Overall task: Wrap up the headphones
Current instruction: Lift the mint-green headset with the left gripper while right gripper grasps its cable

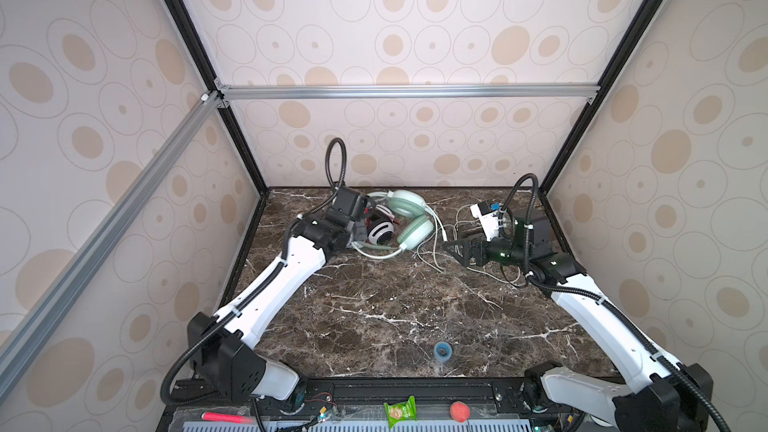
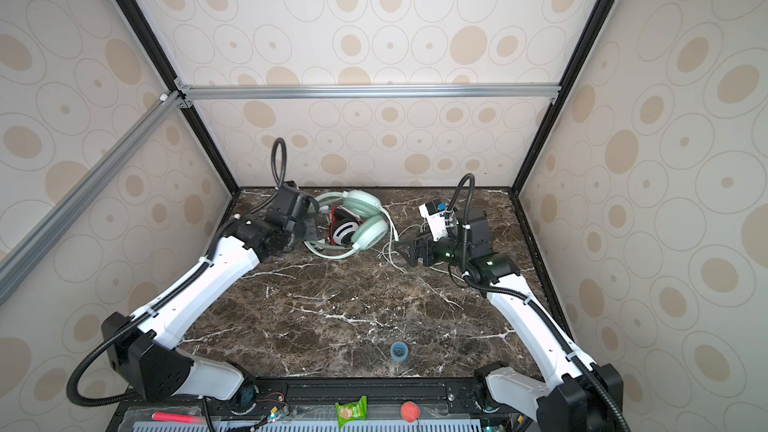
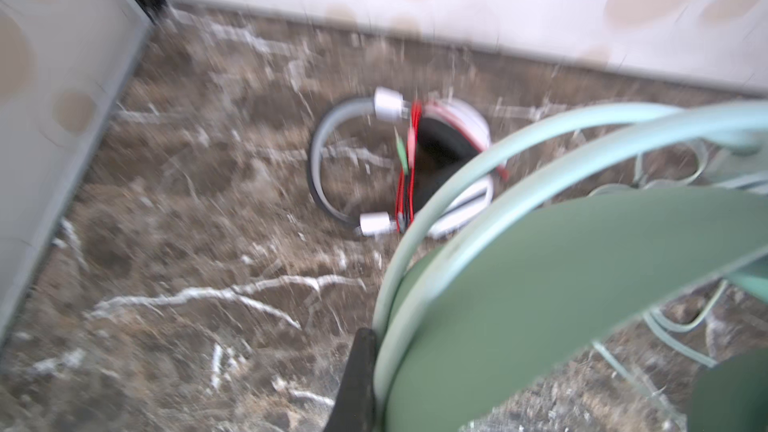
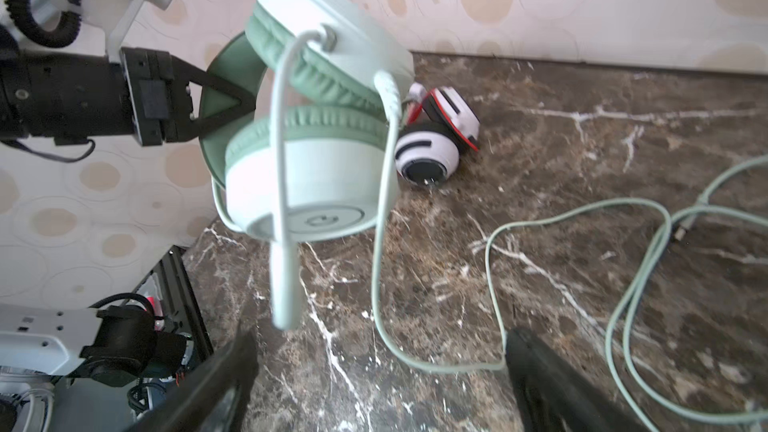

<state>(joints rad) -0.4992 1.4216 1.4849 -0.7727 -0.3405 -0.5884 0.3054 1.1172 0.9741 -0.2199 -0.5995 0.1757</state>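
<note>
At table (image 1: pixel 374 305) rear, two pairs: mint headphones (image 1: pixel 415 232) pinched by left claw (image 4: pixel 243 105) (headband (image 4: pixel 216 76)); white-black headphones (image 1: pixel 380 232) beside; right claw (image 1: pixel 451 248) spread.

The counter (image 1: pixel 374 305) is dark brown marble with white veins. At its far side, left of middle, the white-and-black headphones (image 1: pixel 380 231) lie with red cable bunched against them. Loose loops of pale green cable (image 4: pixel 582 206) sprawl to their right. A small blue ring (image 1: pixel 443 351) sits near the front edge.
</note>
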